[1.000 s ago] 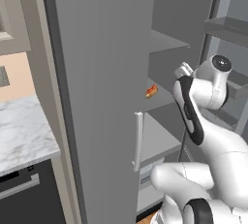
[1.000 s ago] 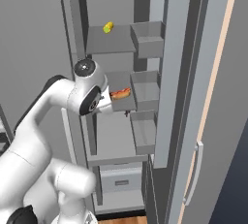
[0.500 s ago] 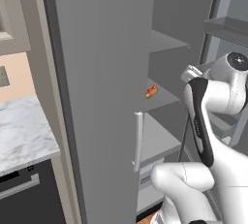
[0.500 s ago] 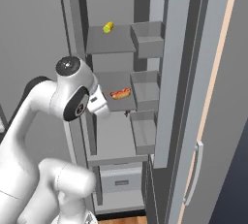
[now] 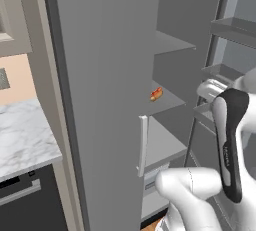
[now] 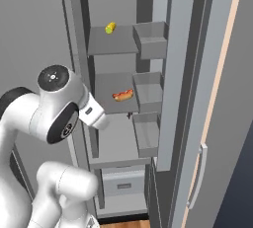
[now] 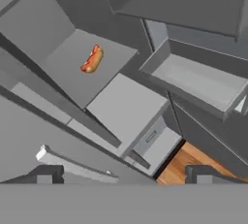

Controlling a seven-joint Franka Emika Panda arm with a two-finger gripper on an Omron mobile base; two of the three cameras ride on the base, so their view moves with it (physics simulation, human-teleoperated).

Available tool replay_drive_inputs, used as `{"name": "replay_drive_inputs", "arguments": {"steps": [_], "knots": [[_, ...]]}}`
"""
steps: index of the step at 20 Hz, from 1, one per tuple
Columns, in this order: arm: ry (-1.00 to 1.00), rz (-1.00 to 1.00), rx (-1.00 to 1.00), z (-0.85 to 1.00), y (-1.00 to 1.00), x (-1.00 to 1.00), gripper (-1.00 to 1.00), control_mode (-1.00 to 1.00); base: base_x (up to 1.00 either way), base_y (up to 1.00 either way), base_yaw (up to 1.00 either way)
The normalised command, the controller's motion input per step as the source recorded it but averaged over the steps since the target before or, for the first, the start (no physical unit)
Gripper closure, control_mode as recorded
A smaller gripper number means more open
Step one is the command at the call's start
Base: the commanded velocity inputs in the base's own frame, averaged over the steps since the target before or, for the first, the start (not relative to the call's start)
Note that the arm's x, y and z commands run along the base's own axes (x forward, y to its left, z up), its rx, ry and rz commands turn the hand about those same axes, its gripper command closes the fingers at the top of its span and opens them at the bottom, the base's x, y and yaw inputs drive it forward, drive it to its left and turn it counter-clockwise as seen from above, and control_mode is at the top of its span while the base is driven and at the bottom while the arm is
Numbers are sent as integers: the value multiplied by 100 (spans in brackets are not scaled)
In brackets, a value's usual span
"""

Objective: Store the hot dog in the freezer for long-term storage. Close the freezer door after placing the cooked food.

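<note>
Hot dog (image 6: 123,95) lies on the middle shelf (image 6: 111,104) of the freezer (image 6: 106,123), a reddish sausage in a tan-orange bun, resting flat near the shelf's front right corner and touching nothing else. The left base view shows it (image 5: 156,94) as a small spot at the shelf's edge, just past the plain grey fridge door (image 5: 100,100) with its vertical handle (image 5: 142,146). From the hand view it (image 7: 92,59) sits alone on the grey shelf, well apart from the gripper (image 7: 123,174), whose two dark finger tips (image 7: 47,173) stand wide apart at the bottom with nothing between them.

On the shelf above, a small round yellow item (image 6: 110,27) sits toward the back. Below the shelves, a grey drawer (image 6: 119,184) with a slot handle is visible, and a strip of wooden floor (image 7: 191,162) shows beneath it.

The freezer door (image 6: 170,74) stands open, its inner face carrying three grey shelf bins (image 6: 148,91) stacked one over another; the middle bin is just beside the hot dog's shelf. The robot's arm (image 6: 59,111) is bent in front of the open compartment, outside it.

A marble counter (image 5: 22,140) and a dark appliance (image 5: 30,205) lie to the left of the fridge. No readable writing or brand mark appears on any surface; faint marks on the arm's dark link are too blurred to read.
</note>
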Motion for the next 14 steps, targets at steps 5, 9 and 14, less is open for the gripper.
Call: {"name": "replay_drive_inputs", "arguments": {"steps": [5,9,14], "knots": [[15,35,-12,36,41,-30,-100,-100,0,0,0],[19,22,-27,20,60,-33,-100,-100,0,0,0],[15,13,-22,-6,35,-38,-100,-100,0,0,0]]}}
